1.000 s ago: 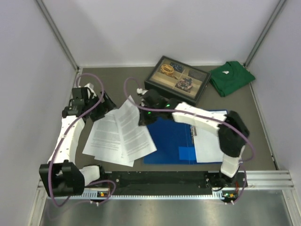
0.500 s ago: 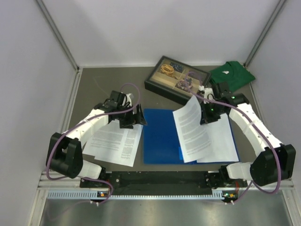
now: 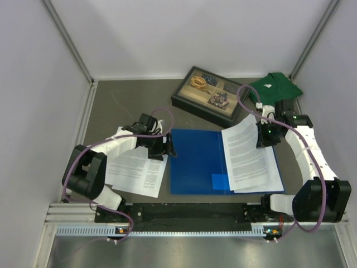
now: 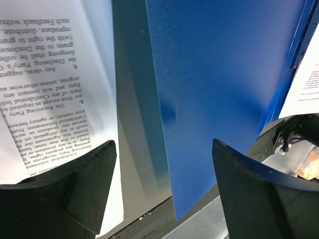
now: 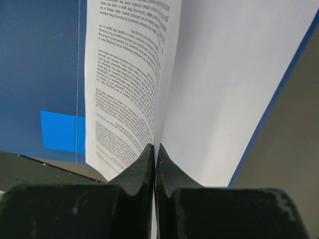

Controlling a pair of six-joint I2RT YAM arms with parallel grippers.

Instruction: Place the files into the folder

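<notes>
Overhead, right claw [image 3: 261,136] above folder [image 3: 195,162], wrist view shows sheet [image 5: 124,74] pinched.

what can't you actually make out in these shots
1. Sheet count in the files: top view, they overlap, and the left end effector and its arm cover the far edge.
2. What lies under the sheet pinched by the right end effector: it covers the folder there in top and right wrist views.
3. Contents of the tray: top view, too small.
</notes>
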